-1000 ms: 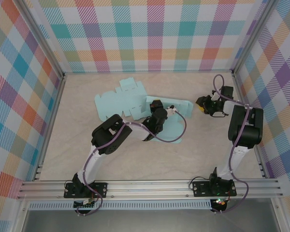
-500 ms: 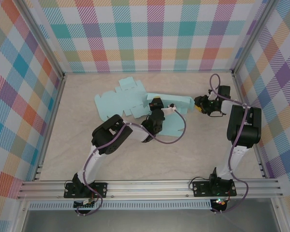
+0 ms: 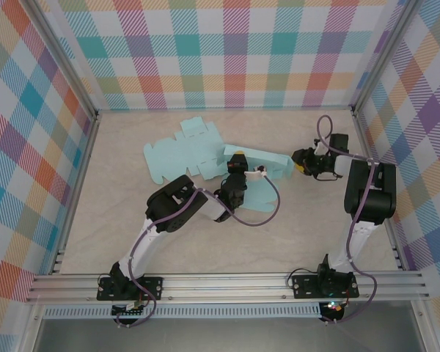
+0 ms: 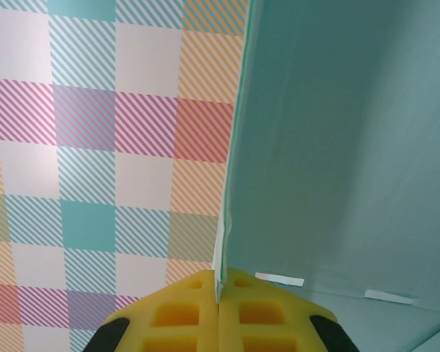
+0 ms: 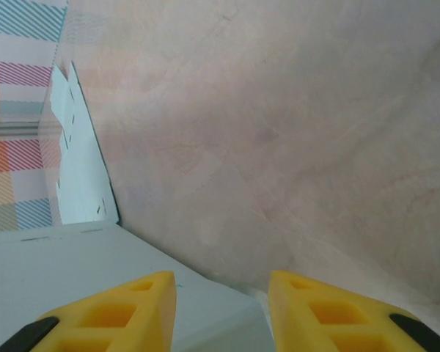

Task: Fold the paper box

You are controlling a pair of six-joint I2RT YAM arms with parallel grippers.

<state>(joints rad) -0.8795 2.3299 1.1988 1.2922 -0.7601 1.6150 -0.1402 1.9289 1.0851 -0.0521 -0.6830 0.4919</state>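
Pale stone-look table (image 3: 132, 235), and across its far middle lies the box (image 3: 183, 158) — a light-teal cut sheet, mostly flat, with 1 panel (image 3: 268, 155) on its right side raised. The left arm (image 3: 177, 209) reaches in from the near side to that panel. The left gripper (image 3: 237, 158) is pinched tight on the sheet's edge — its wrist view has the 2 yellow pads (image 4: 183, 315) meeting with the thin paper between them. The right gripper (image 3: 302, 160) sits at the panel's right end, fingers partly open, gripping nothing. The panel's corner lies just ahead of 1 finger.
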